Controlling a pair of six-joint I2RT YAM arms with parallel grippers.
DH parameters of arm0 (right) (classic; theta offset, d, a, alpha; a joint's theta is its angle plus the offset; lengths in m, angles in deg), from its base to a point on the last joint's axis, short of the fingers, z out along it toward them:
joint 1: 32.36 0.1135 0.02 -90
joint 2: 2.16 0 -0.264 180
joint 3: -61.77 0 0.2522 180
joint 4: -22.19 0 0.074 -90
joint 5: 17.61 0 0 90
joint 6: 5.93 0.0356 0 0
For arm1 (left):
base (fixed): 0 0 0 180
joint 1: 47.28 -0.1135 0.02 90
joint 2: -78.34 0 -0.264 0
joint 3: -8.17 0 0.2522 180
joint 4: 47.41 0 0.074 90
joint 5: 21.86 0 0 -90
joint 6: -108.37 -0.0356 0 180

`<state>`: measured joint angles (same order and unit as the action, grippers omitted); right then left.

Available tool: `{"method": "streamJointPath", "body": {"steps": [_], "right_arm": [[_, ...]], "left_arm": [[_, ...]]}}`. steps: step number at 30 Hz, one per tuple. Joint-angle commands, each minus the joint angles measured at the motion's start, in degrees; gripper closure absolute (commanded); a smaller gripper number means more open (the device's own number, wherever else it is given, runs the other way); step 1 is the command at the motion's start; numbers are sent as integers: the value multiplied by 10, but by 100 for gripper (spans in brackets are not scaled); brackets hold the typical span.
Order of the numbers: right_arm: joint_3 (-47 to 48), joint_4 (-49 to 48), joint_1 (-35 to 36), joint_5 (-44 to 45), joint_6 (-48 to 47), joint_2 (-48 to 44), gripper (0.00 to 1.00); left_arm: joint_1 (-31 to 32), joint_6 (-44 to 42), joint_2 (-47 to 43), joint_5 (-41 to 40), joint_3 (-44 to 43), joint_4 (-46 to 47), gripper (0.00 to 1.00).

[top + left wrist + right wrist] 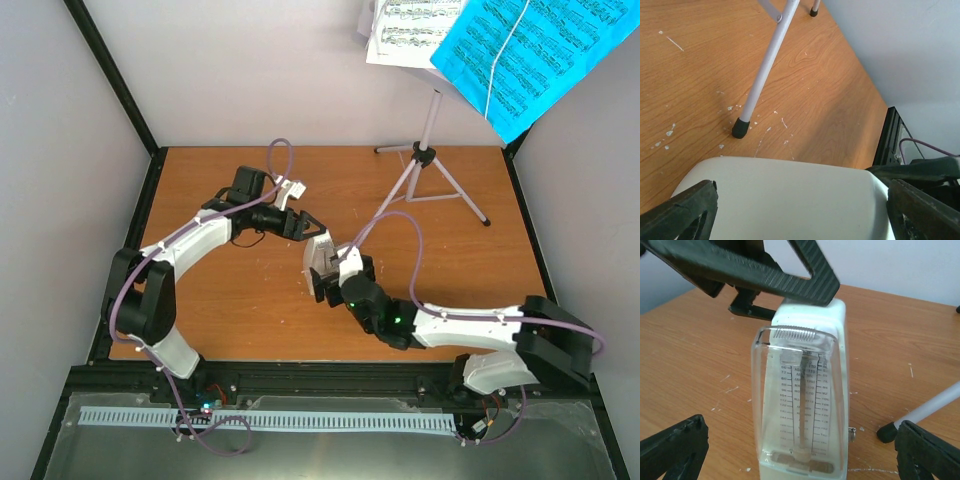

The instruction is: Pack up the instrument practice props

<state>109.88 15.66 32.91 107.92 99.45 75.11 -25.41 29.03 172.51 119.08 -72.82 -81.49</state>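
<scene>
The white pyramid metronome (320, 257) with its clear cover (797, 405) stands upright on the wooden table (230, 310), mid-table. My right gripper (800, 455) is open, its fingers wide apart either side of the metronome with gaps showing. My left gripper (800, 215) is open too, reaching over the metronome's white back (785, 200) from the far left side. The lilac tripod music stand (430, 125) stands at the back right. One of its legs (765, 65) passes close by. White pages (410, 30) and bright-blue pages (530, 60) of sheet music rest on top of it.
Black frame rails (145, 200) edge the table, with grey walls behind and at both sides. A stand foot (887, 432) sits just right of the metronome. A pale slotted strip (270, 420) runs along the front below the arm bases. Lilac cables loop off both arms.
</scene>
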Motion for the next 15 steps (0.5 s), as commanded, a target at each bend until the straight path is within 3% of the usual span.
{"method": "streamJointPath", "body": {"steps": [1,7,12,15], "right_arm": [[-38,15,2,-57,-27,-78,0],[-78,34,1,-149,-50,-231,0],[-67,96,-3,-117,-48,-319,0],[-50,158,-51,-119,-13,-335,0]], "left_arm": [[-10,-1,-30,-56,14,-3,4],[-47,31,-100,-70,55,76,1],[-47,-11,-139,-68,65,82,1],[-35,-67,-158,-59,72,66,1]]}}
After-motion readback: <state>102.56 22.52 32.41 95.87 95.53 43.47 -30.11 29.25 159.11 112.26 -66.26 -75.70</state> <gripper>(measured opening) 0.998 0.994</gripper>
